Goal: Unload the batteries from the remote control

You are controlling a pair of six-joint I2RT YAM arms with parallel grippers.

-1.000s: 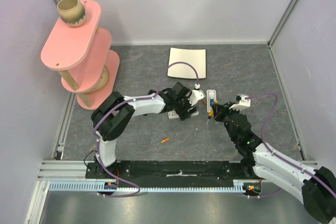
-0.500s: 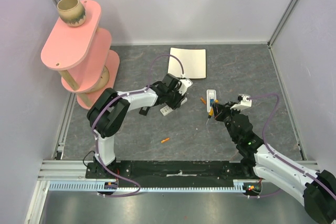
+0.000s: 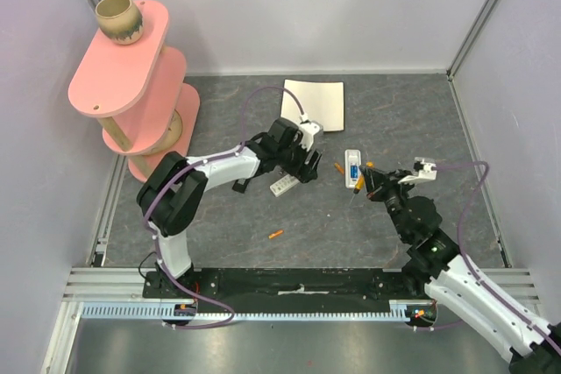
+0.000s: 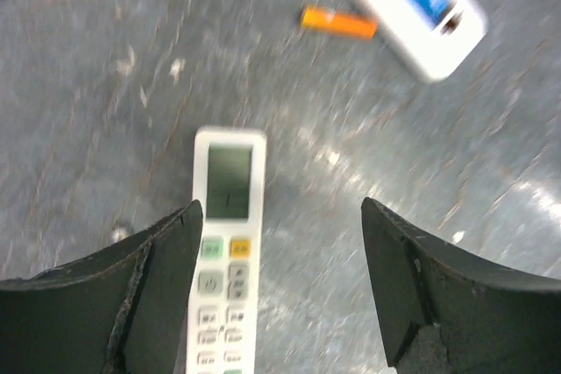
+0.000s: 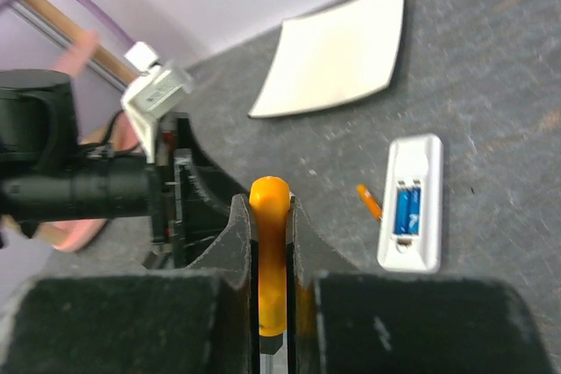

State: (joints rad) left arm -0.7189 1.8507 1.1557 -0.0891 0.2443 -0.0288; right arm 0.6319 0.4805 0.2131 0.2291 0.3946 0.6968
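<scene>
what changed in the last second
The left gripper rose a little and now hangs open over a second remote. A battery lies beside the first remote. The right gripper shifted slightly right, still shut on an orange screwdriver. The first remote and the battery near the front edge stayed put.

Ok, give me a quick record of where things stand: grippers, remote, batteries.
left gripper: open, above a second remote lying button side up
right gripper: shut on an orange screwdriver, not a battery
remote: on the table, bay side up, blue showing inside the bay
loose batteries: one beside the remote on the left arm's side; one on the table nearer the arm bases
</scene>
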